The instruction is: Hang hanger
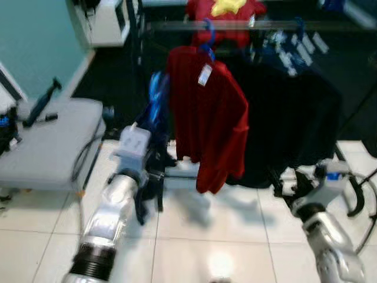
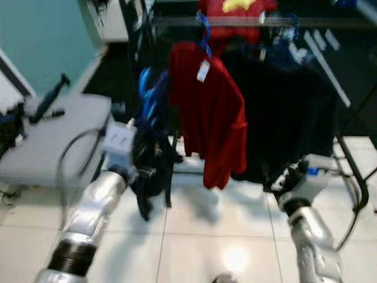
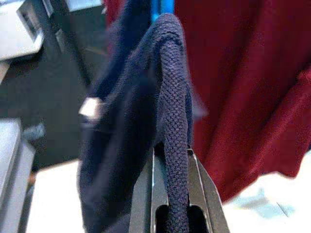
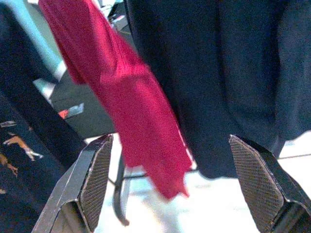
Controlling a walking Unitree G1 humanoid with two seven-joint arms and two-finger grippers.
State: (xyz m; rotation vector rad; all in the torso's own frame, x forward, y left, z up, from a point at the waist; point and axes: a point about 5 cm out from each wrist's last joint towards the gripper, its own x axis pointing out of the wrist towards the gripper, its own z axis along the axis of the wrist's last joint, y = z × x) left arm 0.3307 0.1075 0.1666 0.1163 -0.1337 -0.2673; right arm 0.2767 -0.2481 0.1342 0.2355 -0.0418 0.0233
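Carry step: your left pincer (image 3: 177, 194) is clenched on the navy garment (image 3: 141, 136) on its blue hanger (image 1: 155, 100), low and left of the red shirt (image 1: 209, 118). Right pincer (image 4: 180, 184) released, idle. Next, lift the hook, probably blurred here, onto the rail (image 1: 247, 25).

Two red garments (image 1: 209, 124), two navy garments (image 3: 141, 136), several blue hangers (image 1: 207, 41).
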